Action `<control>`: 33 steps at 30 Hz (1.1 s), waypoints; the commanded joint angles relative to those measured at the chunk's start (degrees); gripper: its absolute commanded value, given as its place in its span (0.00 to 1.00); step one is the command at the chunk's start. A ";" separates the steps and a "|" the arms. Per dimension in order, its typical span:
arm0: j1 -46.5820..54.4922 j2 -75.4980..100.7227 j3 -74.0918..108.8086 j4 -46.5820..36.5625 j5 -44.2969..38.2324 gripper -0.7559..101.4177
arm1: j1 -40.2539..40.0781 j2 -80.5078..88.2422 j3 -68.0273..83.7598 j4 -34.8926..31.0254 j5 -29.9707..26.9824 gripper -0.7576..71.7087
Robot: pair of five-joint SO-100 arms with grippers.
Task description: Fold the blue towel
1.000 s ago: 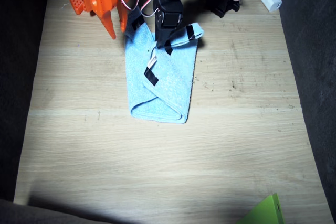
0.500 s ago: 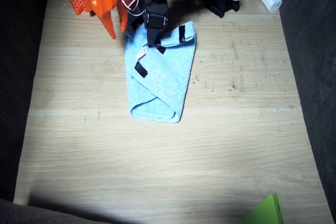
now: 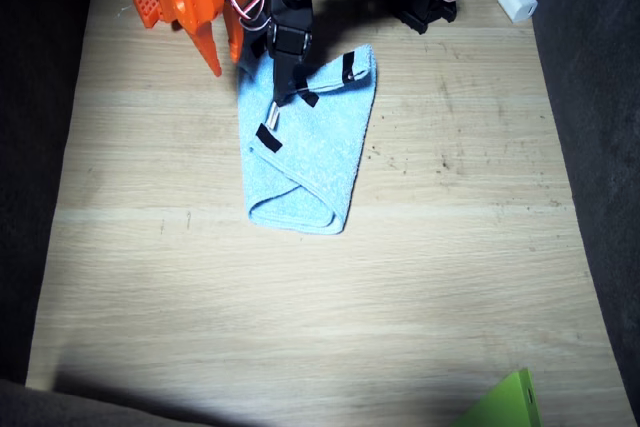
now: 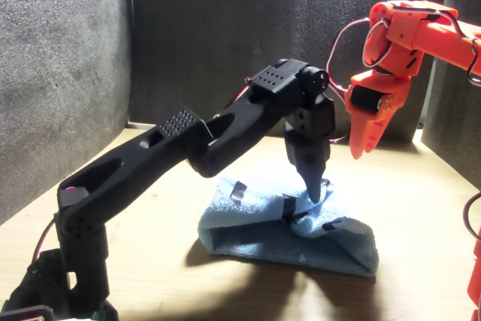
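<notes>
On the blue towel (image 3: 305, 152), left gripper (image 4: 316, 193) pinches the flap — lay it flat before opening; right gripper (image 4: 359, 148) idle, grip unclear.

One blue towel (image 3: 305, 162) is seen on one wooden table (image 3: 300, 317), with four black tape strips visible on it in the fixed view. Two arms are counted — one black, one orange. One green piece (image 3: 508, 402) and one white block (image 3: 517, 0) are seen.
</notes>
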 commanded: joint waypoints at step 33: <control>4.83 12.83 3.78 0.18 5.45 0.20 | -0.79 2.46 -0.53 0.35 0.88 0.24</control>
